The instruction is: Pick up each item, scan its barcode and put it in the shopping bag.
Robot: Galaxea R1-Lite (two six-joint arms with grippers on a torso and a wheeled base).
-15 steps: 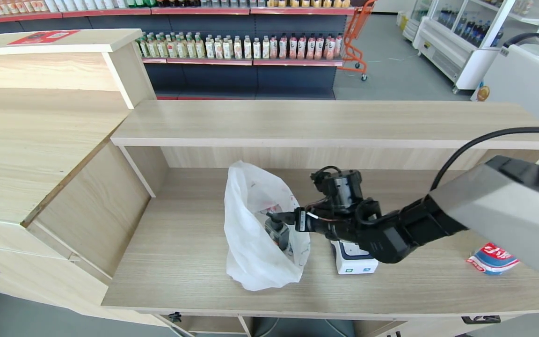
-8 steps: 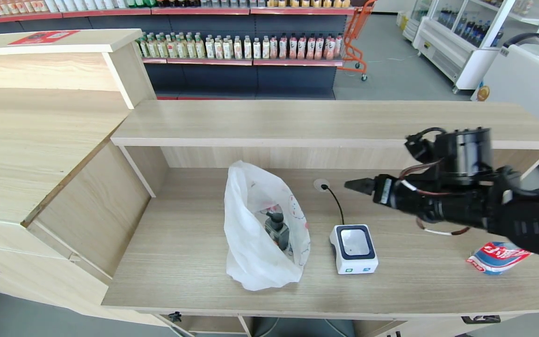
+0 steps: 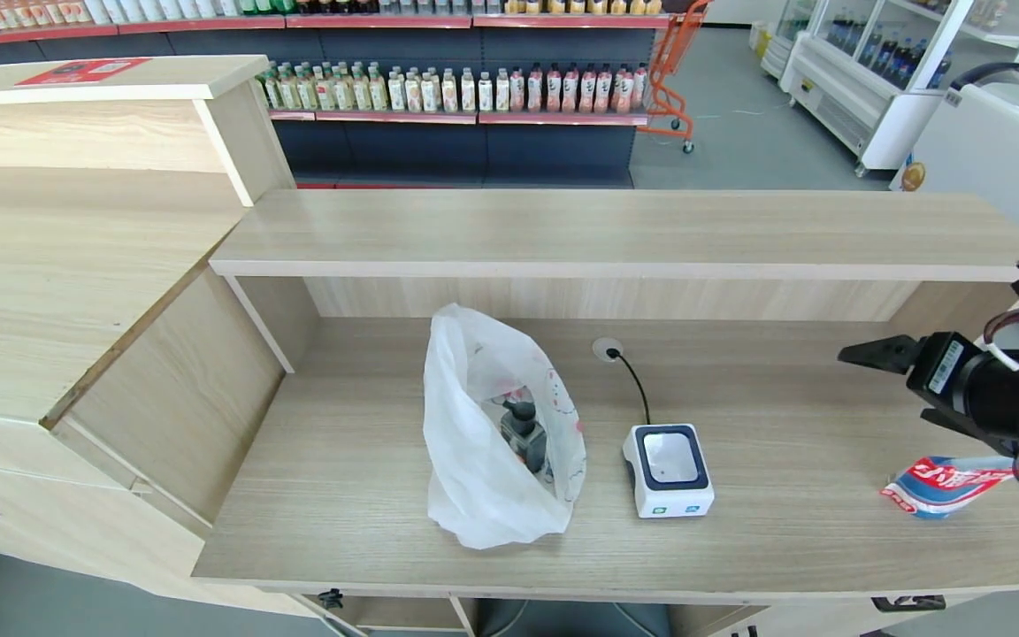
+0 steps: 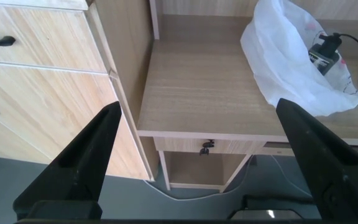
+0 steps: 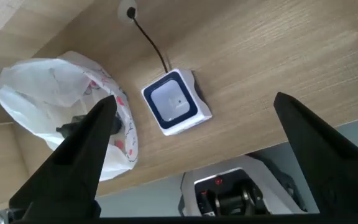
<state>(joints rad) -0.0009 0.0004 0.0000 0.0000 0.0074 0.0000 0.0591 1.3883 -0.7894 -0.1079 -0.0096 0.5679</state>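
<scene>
The right gripper (image 5: 194,99) is at the right edge of the head view above the counter (image 3: 784,540), jaws apart and empty. The left gripper (image 4: 199,104) also has its jaws apart and grips nothing. The shopping bag (image 3: 474,482) stands open at frame centre with a dark pump bottle (image 3: 523,432) inside, the scanner (image 3: 667,469) just to its right, and a red-and-blue packet (image 3: 938,488) lies at lower right.
</scene>
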